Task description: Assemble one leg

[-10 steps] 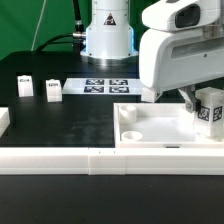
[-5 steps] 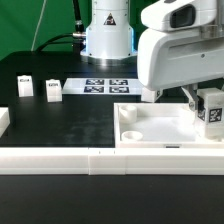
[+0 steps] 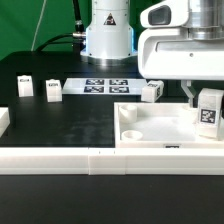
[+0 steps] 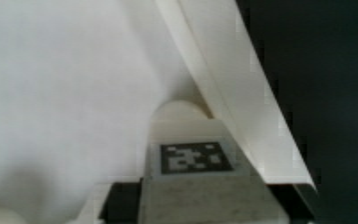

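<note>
A leg (image 3: 208,114), a small white block with a black-and-white tag, is held in my gripper (image 3: 203,100), which is shut on it. It hangs over the large white tray-like part (image 3: 150,128), at the corner on the exterior view's right. In the wrist view the leg (image 4: 194,150) sits between the dark finger pads (image 4: 130,200), with the tray's floor (image 4: 69,90) and its raised rim (image 4: 220,60) beyond it. Whether the leg touches the tray, I cannot tell.
Three more legs lie on the black table: two on the exterior view's left (image 3: 24,86) (image 3: 53,90) and one behind the tray (image 3: 152,92). The marker board (image 3: 105,86) lies at the back. A long white rail (image 3: 90,160) runs along the front.
The hand's body has turned, uncovering the leg behind the tray. The held leg has stayed over the same tray corner.
</note>
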### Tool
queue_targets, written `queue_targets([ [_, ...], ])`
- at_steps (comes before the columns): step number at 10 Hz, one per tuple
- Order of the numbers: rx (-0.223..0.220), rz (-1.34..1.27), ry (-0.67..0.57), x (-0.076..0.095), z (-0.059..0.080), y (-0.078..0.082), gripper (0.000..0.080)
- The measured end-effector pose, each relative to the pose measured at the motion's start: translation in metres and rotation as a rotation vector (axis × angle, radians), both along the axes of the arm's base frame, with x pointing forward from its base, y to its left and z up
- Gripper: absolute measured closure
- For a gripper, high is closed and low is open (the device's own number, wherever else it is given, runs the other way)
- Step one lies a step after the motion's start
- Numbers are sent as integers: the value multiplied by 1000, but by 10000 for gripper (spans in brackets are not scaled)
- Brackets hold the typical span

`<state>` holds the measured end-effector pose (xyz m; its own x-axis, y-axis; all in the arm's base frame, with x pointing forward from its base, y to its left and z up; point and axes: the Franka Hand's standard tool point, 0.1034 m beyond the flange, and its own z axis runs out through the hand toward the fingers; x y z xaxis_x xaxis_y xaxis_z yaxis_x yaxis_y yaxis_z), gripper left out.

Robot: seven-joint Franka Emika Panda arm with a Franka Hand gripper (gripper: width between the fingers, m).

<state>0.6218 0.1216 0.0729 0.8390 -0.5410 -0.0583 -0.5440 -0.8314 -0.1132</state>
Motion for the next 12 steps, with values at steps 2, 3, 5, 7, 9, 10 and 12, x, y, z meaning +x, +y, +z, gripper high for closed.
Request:
queue_targets([
  [2, 0, -234, 19, 1, 0, 1, 508],
  [3, 4, -320, 28, 1, 0, 1, 508],
  [5, 26, -598, 46, 3, -1, 0, 508],
  [7, 30, -758, 66, 3, -1, 2, 508],
  [9, 51, -928, 96, 3, -1, 3, 508],
  [10, 60, -999, 110, 2, -1, 4, 508],
  [12, 58, -959, 104, 2, -2, 5, 326],
])
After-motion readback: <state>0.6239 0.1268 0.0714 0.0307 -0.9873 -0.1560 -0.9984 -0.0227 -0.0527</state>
